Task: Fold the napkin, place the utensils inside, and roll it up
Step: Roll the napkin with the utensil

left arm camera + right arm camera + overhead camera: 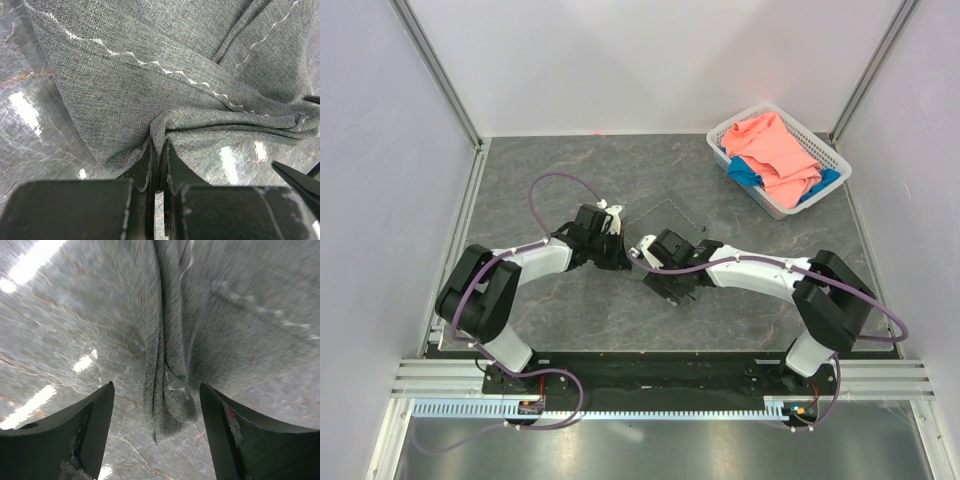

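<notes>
- Left gripper: jaws together, clamped on a bunched edge of the napkin. The cloth spreads away from the pinch with its zigzag hem stitching showing.
- Right gripper: jaws wide apart, straddling a narrow, doubled-over ridge of the same cloth. Neither finger appears to touch it, so nothing is held on this side.
- Napkin, position: near the middle of the table, just in front of the two wrists, which meet close together over it. It is part lifted and gathered into creases, not lying flat.
- Utensils: the fork and chopsticks appear in none of the views, and I cannot tell where they lie.
- Basket: at the far right corner, well apart from the work. It holds a salmon-pink cloth and a blue cloth, neither part of this job.
- Step in hand, as judged: the first one, folding the napkin, and early in it, with the cloth rumpled and no clean fold formed.
- Next move, as judged: the right jaws need to close on the ridge between them. Both arms could then draw the cloth taut and lay it over evenly, since a one-sided pull risks dragging the bunch along the tabletop.
</notes>
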Available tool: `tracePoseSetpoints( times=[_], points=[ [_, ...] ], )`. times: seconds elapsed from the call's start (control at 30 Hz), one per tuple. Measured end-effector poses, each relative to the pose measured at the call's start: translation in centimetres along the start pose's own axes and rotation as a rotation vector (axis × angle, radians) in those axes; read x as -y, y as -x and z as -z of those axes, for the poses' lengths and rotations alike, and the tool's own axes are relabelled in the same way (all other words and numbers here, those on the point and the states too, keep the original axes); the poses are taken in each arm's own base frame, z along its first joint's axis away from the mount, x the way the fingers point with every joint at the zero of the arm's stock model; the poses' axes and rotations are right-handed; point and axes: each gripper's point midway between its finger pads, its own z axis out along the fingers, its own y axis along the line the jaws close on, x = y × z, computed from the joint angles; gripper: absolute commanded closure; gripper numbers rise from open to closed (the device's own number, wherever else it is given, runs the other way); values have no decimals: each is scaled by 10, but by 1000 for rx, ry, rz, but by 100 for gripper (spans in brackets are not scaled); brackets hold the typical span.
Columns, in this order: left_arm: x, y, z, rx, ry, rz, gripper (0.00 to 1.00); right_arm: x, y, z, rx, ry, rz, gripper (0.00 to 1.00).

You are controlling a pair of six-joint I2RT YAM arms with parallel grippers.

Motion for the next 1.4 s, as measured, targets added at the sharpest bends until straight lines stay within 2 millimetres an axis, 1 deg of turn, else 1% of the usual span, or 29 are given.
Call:
tracePoseSetpoints(
  times=[0.03, 0.1, 0.13, 0.17, 0.2, 0.23, 0.3, 0.33, 0.4, 0.43, 0.5, 0.57, 0.63, 0.8, 0.93, 1.0, 1.03, 1.1, 1.13, 1.17, 1.23, 1.33, 1.4],
  points=[
    [-1, 0, 0, -3, 2, 3, 98, -1, -5, -4, -26, 4, 9, 31],
    [-2, -1, 1, -6, 4, 8, 98, -3, -15, -9, -74, 9, 25, 37],
    [-2, 0, 1, -8, 4, 11, 98, -3, -19, -11, -96, 11, 30, 44],
    [-3, 0, 2, -10, 4, 13, 98, -3, -22, -13, -113, 10, 33, 48],
    [-3, 0, 2, -14, 5, 16, 98, -3, -25, -14, -130, 10, 36, 52],
    [-4, -1, 2, -18, 6, 21, 98, -3, -28, -15, -144, 12, 39, 59],
    [-5, -1, 3, -23, 4, 27, 98, -4, -30, -15, -160, 14, 43, 64],
    [-5, -1, 3, -27, 5, 30, 98, -5, -31, -14, -167, 21, 45, 69],
    [-7, -1, 4, -36, 11, 37, 98, -9, -30, -12, -174, 49, 47, 72],
    [-7, -1, 4, -42, 13, 41, 98, -12, -30, -12, -177, 68, 48, 75],
    [-9, -1, 5, -55, 21, 49, 98, -20, -30, -11, -185, 128, 45, 78],
    [-11, -2, 6, -68, 28, 59, 98, -27, -30, -10, -190, 196, 31, 83],
    [-12, -2, 7, -78, 35, 67, 98, -28, -28, -10, -192, 254, 4, 86],
    [-14, -2, 7, -98, 43, 80, 98, -21, -26, -11, -189, 420, -128, 85],
    [-15, -2, 7, -117, 46, 89, 98, -15, -32, -18, -201, 535, -241, 82],
    [-15, -2, 6, -124, 46, 92, 98, -13, -32, -19, -201, 582, -284, 76],
    [-15, -2, 6, -127, 46, 93, 98, -13, -32, -18, -199, 597, -297, 68],
    [-15, -2, 6, -130, 45, 96, 98, -13, -32, -16, -200, 609, -313, 59],
    [-15, -2, 6, -132, 42, 98, 98, -12, -31, -15, -200, 607, -316, 49],
    [-15, -2, 6, -134, 40, 100, 98, -10, -30, -14, -201, 599, -320, 45],
    [-15, -2, 5, -136, 35, 102, 98, -7, -26, -10, -194, 576, -323, 38],
    [-15, -2, 6, -137, 33, 105, 98, 6, -10, 1, -144, 511, -318, 34],
    [-15, -2, 6, -138, 32, 105, 98, 15, 4, 15, -84, 455, -300, 34]
  ],
)
